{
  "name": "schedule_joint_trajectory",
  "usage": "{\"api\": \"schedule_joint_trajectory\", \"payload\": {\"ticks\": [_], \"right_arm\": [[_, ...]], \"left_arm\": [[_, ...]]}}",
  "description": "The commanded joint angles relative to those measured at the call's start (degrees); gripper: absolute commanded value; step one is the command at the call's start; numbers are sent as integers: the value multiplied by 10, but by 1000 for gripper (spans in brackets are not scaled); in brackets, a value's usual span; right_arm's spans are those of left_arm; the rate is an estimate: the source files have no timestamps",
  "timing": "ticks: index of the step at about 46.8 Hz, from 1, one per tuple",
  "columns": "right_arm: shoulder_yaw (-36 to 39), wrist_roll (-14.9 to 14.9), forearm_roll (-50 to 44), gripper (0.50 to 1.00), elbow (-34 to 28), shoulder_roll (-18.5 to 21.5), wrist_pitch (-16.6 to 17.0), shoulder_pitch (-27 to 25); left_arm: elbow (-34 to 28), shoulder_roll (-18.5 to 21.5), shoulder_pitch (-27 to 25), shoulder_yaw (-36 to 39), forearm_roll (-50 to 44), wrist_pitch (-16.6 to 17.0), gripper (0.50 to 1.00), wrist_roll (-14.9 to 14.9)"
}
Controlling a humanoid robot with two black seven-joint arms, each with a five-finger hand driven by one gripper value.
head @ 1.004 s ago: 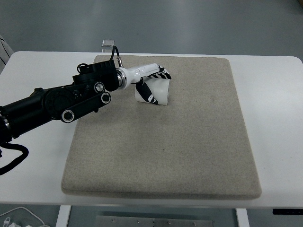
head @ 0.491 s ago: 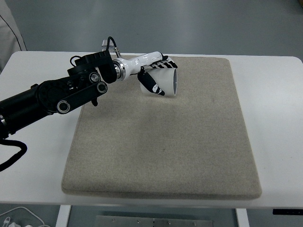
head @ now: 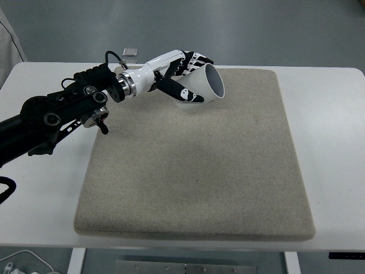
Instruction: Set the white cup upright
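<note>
I'm seeing the left hand (head: pixel 181 73) gripping the white cup (head: pixel 201 87), fingers (head: pixel 183 93) wrapping its plain, smooth wall. The cup is held tilted over the far middle part of the beige mat (head: pixel 194 165) on the table (head: pixel 325 131), mouth facing right and up, long axis slanting. No readable markings showing.

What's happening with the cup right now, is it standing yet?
Not yet. The left hand has its fingers wrapped around the white cup over the far middle part of the beige mat. The cup is tilted, with its open mouth facing right and somewhat upward, so it is not upright. Whether its base touches the mat cannot be told. The right arm is out of view.
</note>
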Motion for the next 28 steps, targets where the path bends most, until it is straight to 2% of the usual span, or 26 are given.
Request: {"api": "schedule_joint_trajectory", "payload": {"ticks": [1, 15, 28], "right_arm": [[0, 0, 0, 930, 0, 0, 0, 0], [0, 0, 0, 930, 0, 0, 0, 0], [0, 0, 0, 930, 0, 0, 0, 0]], "left_arm": [[-11, 10, 12, 0, -22, -2, 500, -37], [-17, 13, 65, -16, -58, -24, 500, -118], [-14, 11, 128, -71, -67, -63, 500, -162]]}}
